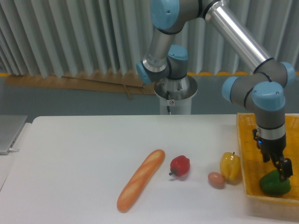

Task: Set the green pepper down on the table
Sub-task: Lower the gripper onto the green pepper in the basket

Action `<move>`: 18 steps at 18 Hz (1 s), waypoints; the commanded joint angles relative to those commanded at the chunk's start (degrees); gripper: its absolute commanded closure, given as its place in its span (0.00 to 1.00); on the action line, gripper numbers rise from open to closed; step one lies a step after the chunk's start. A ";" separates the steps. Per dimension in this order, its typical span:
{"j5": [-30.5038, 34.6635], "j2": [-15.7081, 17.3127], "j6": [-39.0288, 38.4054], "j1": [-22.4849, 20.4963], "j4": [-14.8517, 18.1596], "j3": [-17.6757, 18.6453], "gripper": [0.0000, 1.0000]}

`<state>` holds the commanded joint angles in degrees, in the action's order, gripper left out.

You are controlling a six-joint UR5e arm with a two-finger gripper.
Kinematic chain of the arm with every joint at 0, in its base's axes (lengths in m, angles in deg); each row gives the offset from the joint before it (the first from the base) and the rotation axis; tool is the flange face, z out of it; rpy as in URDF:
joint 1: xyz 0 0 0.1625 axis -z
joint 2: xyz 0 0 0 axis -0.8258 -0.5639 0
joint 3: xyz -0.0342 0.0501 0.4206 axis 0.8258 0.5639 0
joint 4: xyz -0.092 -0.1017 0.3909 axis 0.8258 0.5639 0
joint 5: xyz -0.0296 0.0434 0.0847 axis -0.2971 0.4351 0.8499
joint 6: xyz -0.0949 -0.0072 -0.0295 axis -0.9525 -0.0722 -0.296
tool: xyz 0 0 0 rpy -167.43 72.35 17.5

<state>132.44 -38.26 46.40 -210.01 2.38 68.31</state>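
Note:
The green pepper [272,185] lies in the near part of the yellow woven basket [246,158] at the right edge of the white table [79,154]. My gripper [281,171] points down from above the basket, right over the pepper's top, and its fingertips overlap the pepper's upper right side. The jaws look open, with nothing held between them. The arm hides part of the pepper's top.
On the table stand a yellow pepper [230,166] and a brown egg [216,179] just left of the basket wall. Farther left are a red pepper [180,165] and a baguette [140,185]. The arm's base [175,93] rises behind the table.

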 joint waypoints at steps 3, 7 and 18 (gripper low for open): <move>0.00 -1.32 0.00 -0.44 0.00 0.00 0.00; 0.00 -1.41 0.09 -0.79 0.00 0.00 0.00; 0.00 -2.29 0.00 -1.05 -0.09 -0.35 0.00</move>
<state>132.44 -40.55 46.41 -211.06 2.30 67.96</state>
